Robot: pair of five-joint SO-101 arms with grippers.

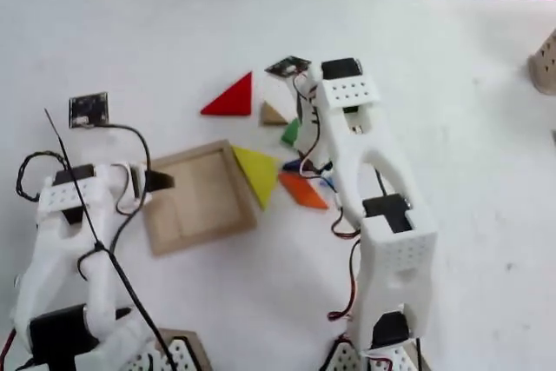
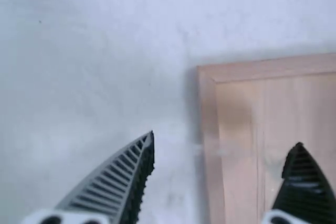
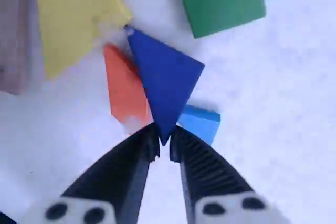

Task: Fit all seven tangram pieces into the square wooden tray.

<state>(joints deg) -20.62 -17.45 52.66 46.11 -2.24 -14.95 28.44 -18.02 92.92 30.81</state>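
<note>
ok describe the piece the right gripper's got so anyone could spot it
Find the wooden tray, then the yellow triangle at its side. Just beyond is the dark blue triangle, one corner pinched in the right gripper. It is far darker than the light blue piece beside it.

Room on table [image 1: 156,49] beyond wooden tray [image 1: 187,155]; yellow triangle [image 1: 254,173] against its right rim.

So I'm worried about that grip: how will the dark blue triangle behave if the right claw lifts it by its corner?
The dark blue triangle looks flat and rigid, so it shouldn't flex. The right claw pinches only its tip, so it may pivot or slip out. Being thin, it's probably light.
</note>
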